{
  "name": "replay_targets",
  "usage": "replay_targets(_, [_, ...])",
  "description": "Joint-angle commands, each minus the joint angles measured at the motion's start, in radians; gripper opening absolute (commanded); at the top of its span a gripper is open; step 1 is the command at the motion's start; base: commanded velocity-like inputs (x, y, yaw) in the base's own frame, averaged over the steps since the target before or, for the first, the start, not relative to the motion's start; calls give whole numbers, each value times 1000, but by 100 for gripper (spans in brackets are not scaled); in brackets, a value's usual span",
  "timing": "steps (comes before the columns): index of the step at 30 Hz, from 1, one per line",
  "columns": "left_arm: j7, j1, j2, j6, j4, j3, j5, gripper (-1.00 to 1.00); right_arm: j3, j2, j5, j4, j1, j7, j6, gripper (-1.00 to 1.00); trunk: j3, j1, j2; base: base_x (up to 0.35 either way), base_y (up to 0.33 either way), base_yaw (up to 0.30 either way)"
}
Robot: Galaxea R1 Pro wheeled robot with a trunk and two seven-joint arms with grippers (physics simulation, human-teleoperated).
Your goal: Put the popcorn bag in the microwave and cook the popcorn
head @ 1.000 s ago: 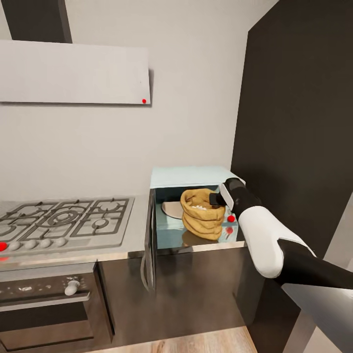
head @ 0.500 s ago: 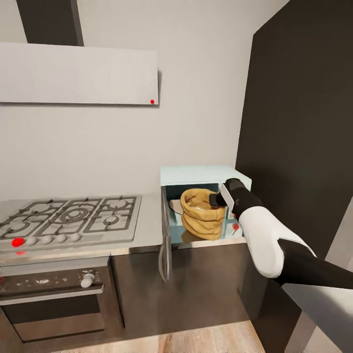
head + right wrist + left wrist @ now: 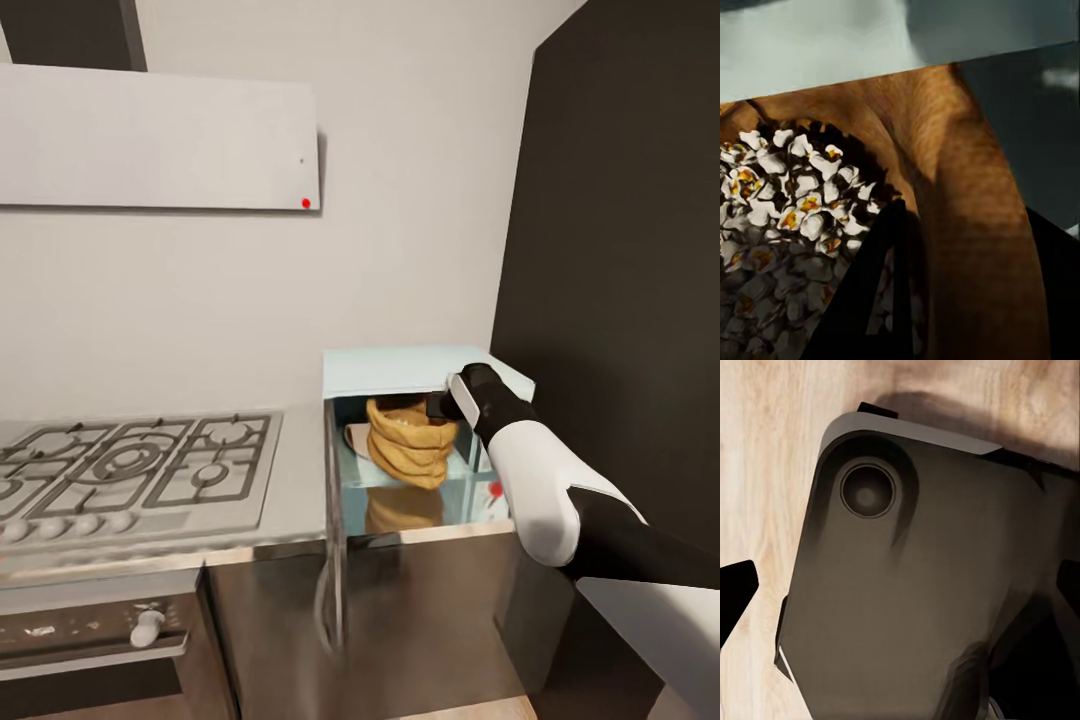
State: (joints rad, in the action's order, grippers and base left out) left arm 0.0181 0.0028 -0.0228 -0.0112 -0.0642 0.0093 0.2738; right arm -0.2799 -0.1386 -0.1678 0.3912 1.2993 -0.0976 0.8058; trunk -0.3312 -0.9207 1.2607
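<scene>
Right gripper [image 3: 437,406]: reaching into the microwave from the right, closing on the right side of the popcorn bag's rolled rim; in the right wrist view, one dark finger [image 3: 874,292] sitting inside the bag and the other [image 3: 1057,292] outside, paper wall pinched between.
Right arm [image 3: 540,480]: stretching in from the near right, white forearm crossing in front of the microwave's right side.
Popcorn bag [image 3: 408,441]: standing upright inside the microwave cavity, toward its middle, open rim up; mirrored on the glossy cavity floor below.
Popcorn [image 3: 795,191]: lying in the bag's mouth as white puffed pieces with yellow-orange centres, plain in the right wrist view, barely a pale speck in the head view.
Microwave [image 3: 400,368]: sitting on the right end of the countertop, against the dark wall panel [image 3: 620,250]; door [image 3: 333,520] hanging open at the left, seen edge-on.
Turntable plate [image 3: 356,438]: peeking out behind the bag on the left.
Countertop [image 3: 300,480]: running left from the microwave, carrying the gas hob [image 3: 130,465].
Oven [image 3: 100,640]: sitting under the hob, one white knob facing out.
Range hood [image 3: 160,140]: hanging above the hob, small red dot at its lower right corner.
Left gripper: cannot tell whether wide or narrow; two dark tips at the edges of the left wrist view, looking down on the robot's dark base [image 3: 922,585] over wood flooring [image 3: 765,472].
</scene>
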Motion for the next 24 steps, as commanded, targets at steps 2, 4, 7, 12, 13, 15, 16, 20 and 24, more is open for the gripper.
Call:
replay_targets(2, [2, 0, 0, -1, -2, 0, 4, 100, -4, -1, -45, -71, 0, -2, 8, -100, -1, -1, 0, 267, 0, 0])
replay_targets(4, [3, 0, 0, -1, -2, 1, 4, 100, -4, -2, -44, -72, 0, -2, 8, -100, -1, -1, 0, 156, 0, 0])
replay_targets(7, [3, 0, 0, -1, -2, 1, 4, 100, -4, -3, -44, -74, 0, -2, 9, -100, -1, -1, 0, 30, 0, 0])
replay_targets(12, [3, 0, 0, -1, -2, 1, 4, 100, -4, -1, -45, -72, 0, -1, 13, 100, -1, -1, 0, 2, 0, 0])
replay_targets(13, [3, 0, 0, -1, -2, 1, 4, 100, -4, -2, -45, -70, 0, -1, 12, 100, -1, -1, 0, 0, 0, 0])
replay_targets(15, [3, 0, 0, -1, -2, 1, 4, 100, -3, -2, -45, -69, 0, -1, 12, 100, -1, -1, 0, 0, 0, 0])
replay_targets(16, [3, 0, 0, -1, -2, 1, 4, 100, -3, -1, -45, -67, 0, -1, 15, 100, -1, -1, 0, 0, 0, 0])
replay_targets(20, [3, 0, 0, -1, -2, 1, 4, 100, -1, 3, -45, -64, 0, -1, 21, 100, -1, -1, 0, 0, 0, 0])
replay_targets(24, [9, 0, -2, -1, -2, 4, 4, 100, 0, 5, -45, -46, 0, -1, 69, 100, -1, -1, 0, -164, 0, 0])
